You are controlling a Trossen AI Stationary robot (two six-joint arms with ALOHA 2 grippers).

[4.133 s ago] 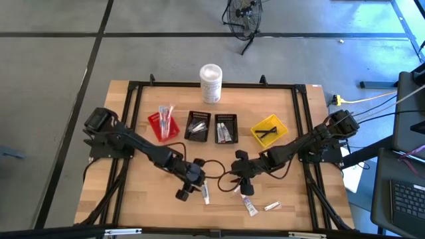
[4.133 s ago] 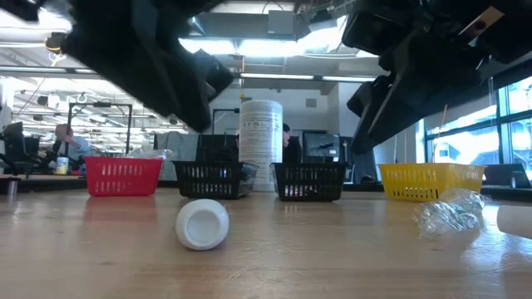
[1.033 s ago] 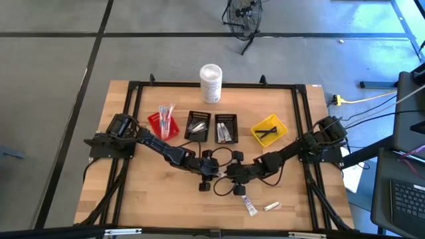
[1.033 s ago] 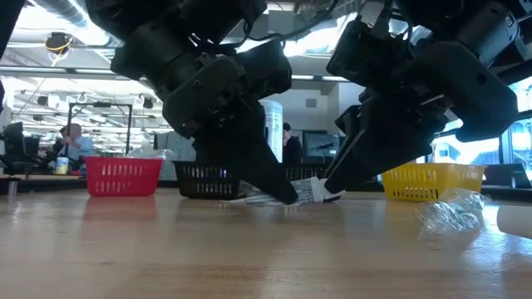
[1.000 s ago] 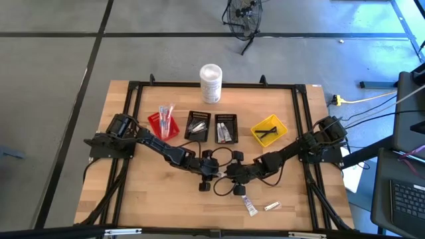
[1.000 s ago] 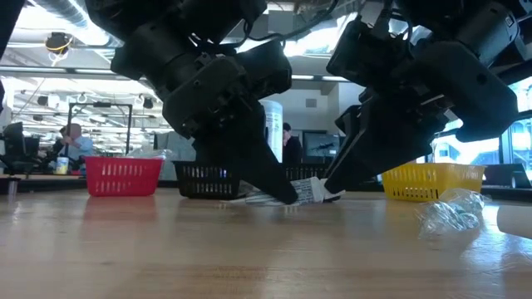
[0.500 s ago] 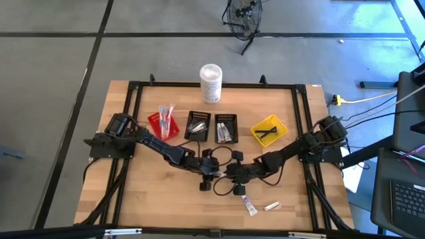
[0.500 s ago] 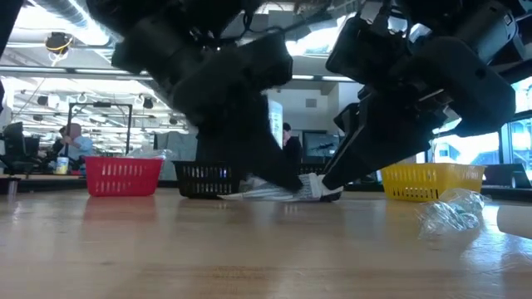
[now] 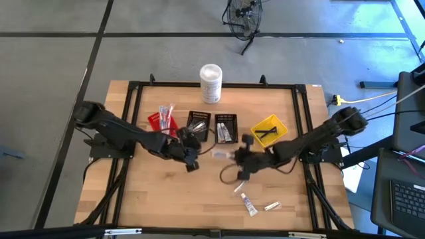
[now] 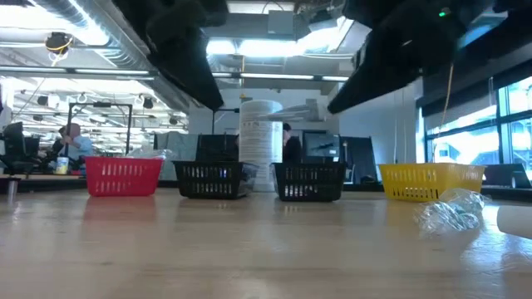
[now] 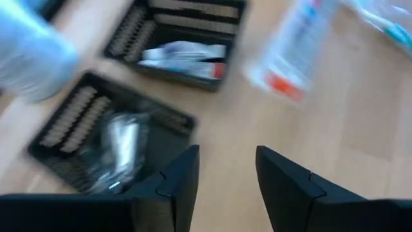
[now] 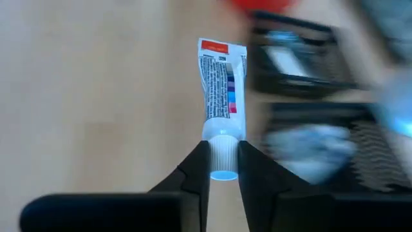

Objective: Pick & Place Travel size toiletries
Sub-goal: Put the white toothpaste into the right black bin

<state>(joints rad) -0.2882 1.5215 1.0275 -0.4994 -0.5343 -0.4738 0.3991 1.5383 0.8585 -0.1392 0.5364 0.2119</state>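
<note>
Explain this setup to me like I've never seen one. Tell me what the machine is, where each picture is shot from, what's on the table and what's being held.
Two dark robot arms work over a wooden table. One picture looks straight down, one looks level across the tabletop, and one camera rides on each wrist.

At the back stand a white canister, a red basket, two black baskets and a yellow basket. Two small tubes lie on the wood near the front.

The right gripper pinches a small white tube by its cap, lifted above the table. The left gripper is open and holds nothing, near the black baskets.
</note>
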